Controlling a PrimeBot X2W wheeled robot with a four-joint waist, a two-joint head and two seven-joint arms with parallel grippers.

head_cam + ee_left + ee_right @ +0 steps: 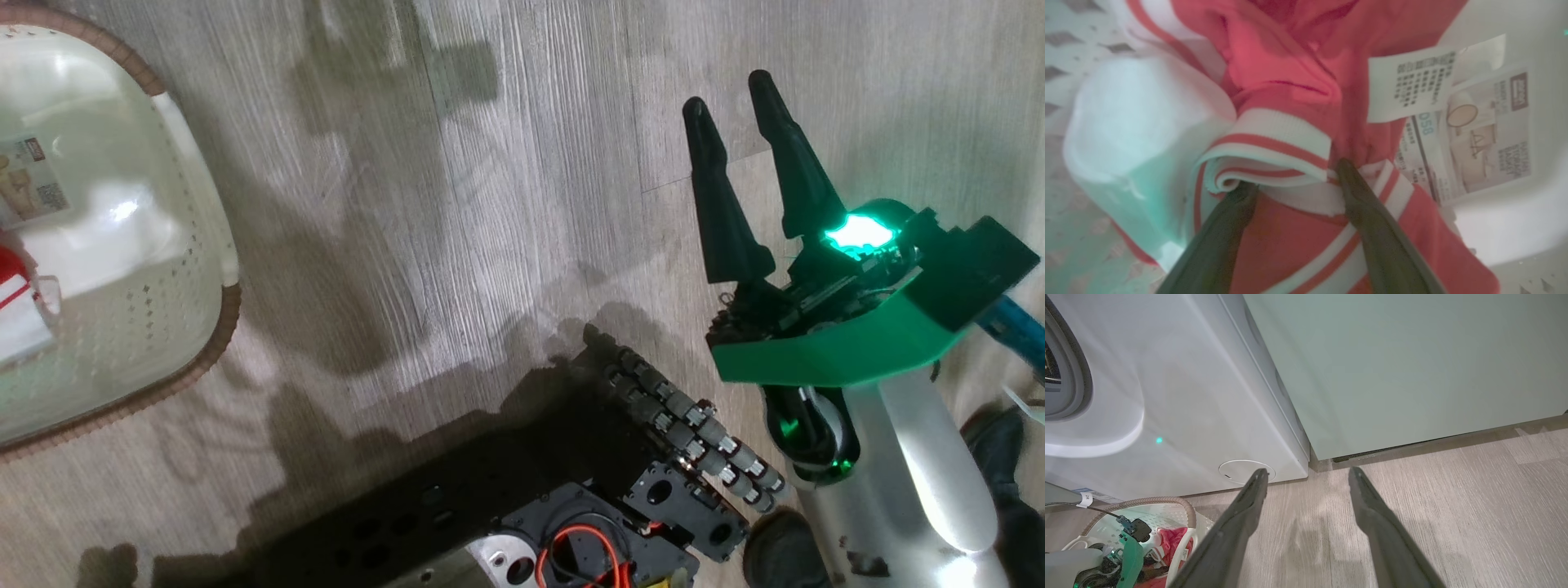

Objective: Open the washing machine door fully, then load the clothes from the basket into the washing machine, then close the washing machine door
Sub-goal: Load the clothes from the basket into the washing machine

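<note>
In the left wrist view my left gripper (1297,175) is open, and its fingertips (1345,165) press into the clothes (1274,73), red fabric with white striped trim. They lie in the cream basket (1515,228), beside its label sticker (1486,134). The head view shows the basket (229,318) at the left with a bit of the clothes (8,265). My right gripper (727,94) hangs open over bare floor. The right wrist view has that gripper (1308,473) open, pointing at the floor by the washing machine's lower corner. The washing machine door is out of view.
A pale green cabinet (1412,367) stands right of the washer, whose round service flap (1237,470) sits low. The basket (1147,501) with my left arm (1128,555) in it is before the washer. My dark base (571,490) and dark shoes (780,547) are near.
</note>
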